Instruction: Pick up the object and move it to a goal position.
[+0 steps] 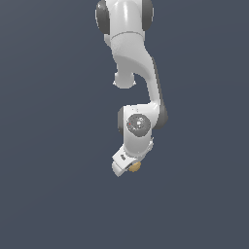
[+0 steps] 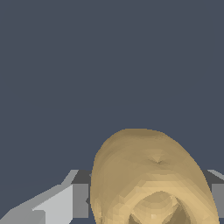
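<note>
**Between the fingers: a lumpy tan ball**

At the arm's tip, the object (image 2: 148, 175) is a tan-yellow, roundish lump with a circular hollow. In the exterior view it peeks out beside the white gripper (image 1: 127, 167). Grey fingers (image 2: 65, 203) flank it. Only plain dark blue-grey ground (image 1: 48, 146) surrounds.

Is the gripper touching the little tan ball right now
Cannot tell. In the wrist view the tan ball fills the space between the jaws, hiding any contact line. In the exterior view it peeks out beside the gripper, too small to judge.
</note>
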Available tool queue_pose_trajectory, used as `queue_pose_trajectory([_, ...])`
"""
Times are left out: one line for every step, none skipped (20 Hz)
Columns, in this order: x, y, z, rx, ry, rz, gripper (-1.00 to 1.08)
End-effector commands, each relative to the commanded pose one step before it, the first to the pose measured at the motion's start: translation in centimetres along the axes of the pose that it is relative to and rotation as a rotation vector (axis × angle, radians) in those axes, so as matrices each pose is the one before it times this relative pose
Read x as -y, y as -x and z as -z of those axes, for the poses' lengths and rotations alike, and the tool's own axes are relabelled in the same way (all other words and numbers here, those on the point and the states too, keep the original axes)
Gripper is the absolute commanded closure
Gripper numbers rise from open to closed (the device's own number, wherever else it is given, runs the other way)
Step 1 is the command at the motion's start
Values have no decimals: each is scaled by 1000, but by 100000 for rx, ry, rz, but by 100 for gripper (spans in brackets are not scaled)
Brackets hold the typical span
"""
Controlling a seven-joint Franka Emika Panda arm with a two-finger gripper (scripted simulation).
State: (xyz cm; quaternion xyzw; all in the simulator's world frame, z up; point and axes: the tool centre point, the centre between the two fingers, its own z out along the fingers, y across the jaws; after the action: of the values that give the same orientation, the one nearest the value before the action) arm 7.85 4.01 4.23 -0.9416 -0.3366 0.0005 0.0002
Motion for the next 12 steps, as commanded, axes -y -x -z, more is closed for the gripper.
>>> queue_pose_trajectory([-82, 240, 494, -77, 76, -30, 108])
queue_pose_trajectory([-26, 157, 270, 0, 0, 0, 108])
queue_pose_trajectory([-30, 182, 313, 0, 0, 0, 108])
queue_pose_trajectory([-35, 208, 357, 0, 0, 0, 108])
queue_pose_trajectory([-39, 234, 402, 0, 0, 0, 108])
queue_pose_trajectory([-44, 260, 448, 0, 0, 0, 108])
queue_pose_trajectory([-49, 287, 495, 0, 0, 0, 108])
queue_pose_trajectory([-54, 314, 542, 0, 0, 0, 108])
queue_pose_trajectory([-53, 336, 574, 59, 35, 4, 108])
queue_pose_trajectory([-64, 370, 642, 0, 0, 0, 108])
queue_pose_trajectory([-69, 399, 694, 0, 0, 0, 108])
queue_pose_trajectory([-75, 429, 747, 0, 0, 0, 108])
